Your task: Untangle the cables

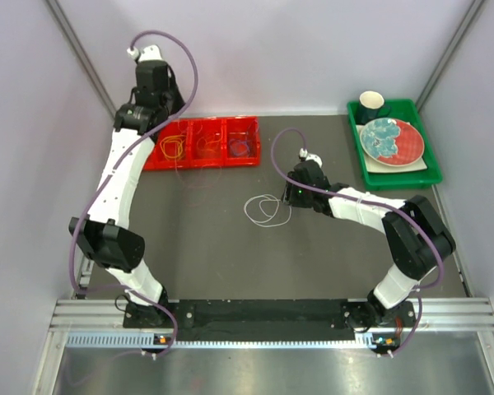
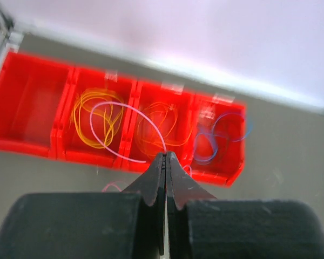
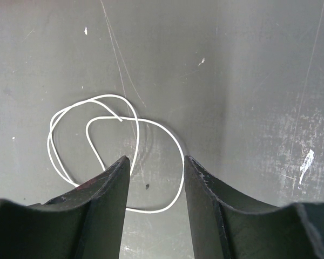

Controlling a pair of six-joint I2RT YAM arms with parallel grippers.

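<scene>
grey desk (image 1: 214,247) between pale walls, with a red tray (image 1: 230,162) of bins at its far left. my left jaws are pressed tight together above that tray, and a pale pink cable (image 2: 130,108) seems pinched at their tips, i judge so it can go into a bin. a yellow cable (image 2: 81,116), an orange cable (image 2: 156,129) and a purple cable (image 2: 227,127) each lie in separate bins. the pink loop arches away from the tips over the yellow bin, its long axis running toward the far left. my right jaws stand apart, holding nothing, low over a white cable (image 3: 50,137) lying flat mid-desk, placed to pinch its right edge. that coil runs longer side to side, across the gap, with one loose end curled inward.
</scene>
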